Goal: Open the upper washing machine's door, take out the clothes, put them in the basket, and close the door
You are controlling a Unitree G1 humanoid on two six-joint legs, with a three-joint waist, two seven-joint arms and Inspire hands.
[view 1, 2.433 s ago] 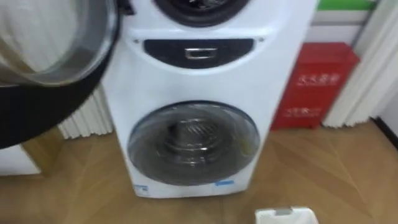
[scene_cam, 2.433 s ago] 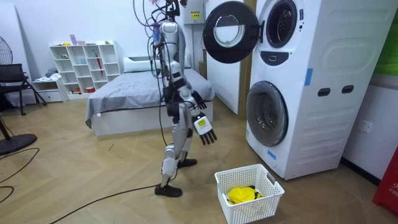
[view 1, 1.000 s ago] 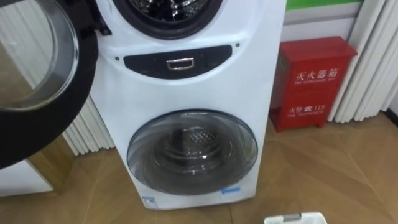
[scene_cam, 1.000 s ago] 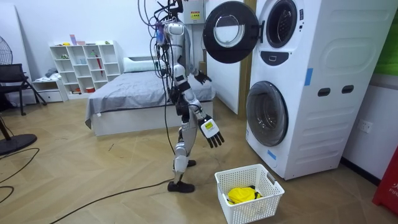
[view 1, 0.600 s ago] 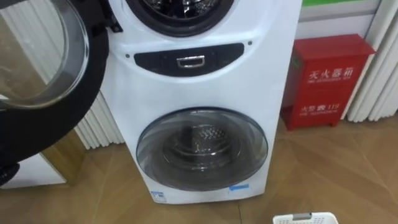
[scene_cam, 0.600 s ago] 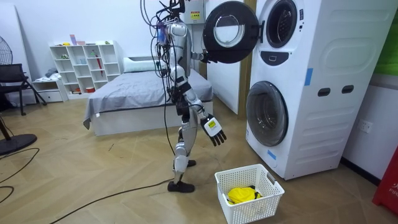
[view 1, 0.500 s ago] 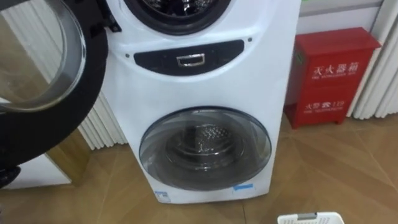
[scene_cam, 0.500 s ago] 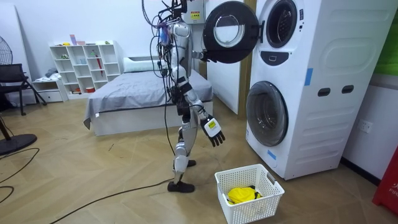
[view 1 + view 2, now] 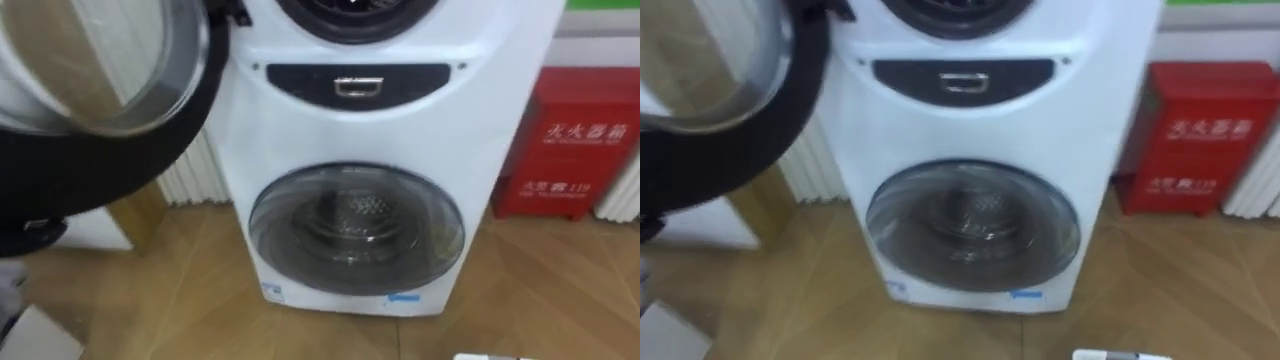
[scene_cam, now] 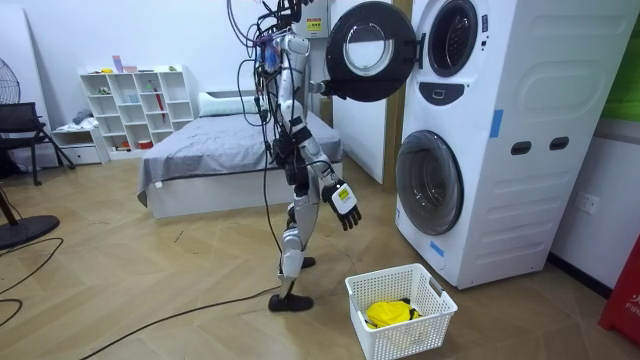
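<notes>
Hanging loose-fingered and empty: right hand (image 10: 343, 203). Raised at black-rimmed round glass door (image 9: 100, 120): left hand (image 10: 320, 88), grasp cannot be told. Clothes: yellow, seen inside white basket on the floor, below the right hand. Judged soft, light, limp; to be taken at a bunched fold.

The washing machine (image 10: 480, 140) is standing at the room view's right, its upper door (image 10: 367, 52) hanging open toward the robot's left, above the lower door (image 9: 356, 228). A cabinet (image 9: 580, 145) is sitting right of the machine. A basket (image 10: 432, 290) is resting on the floor before it, with clothes (image 10: 390, 313) lying inside. A bed (image 10: 220, 150) is lying behind the robot.
</notes>
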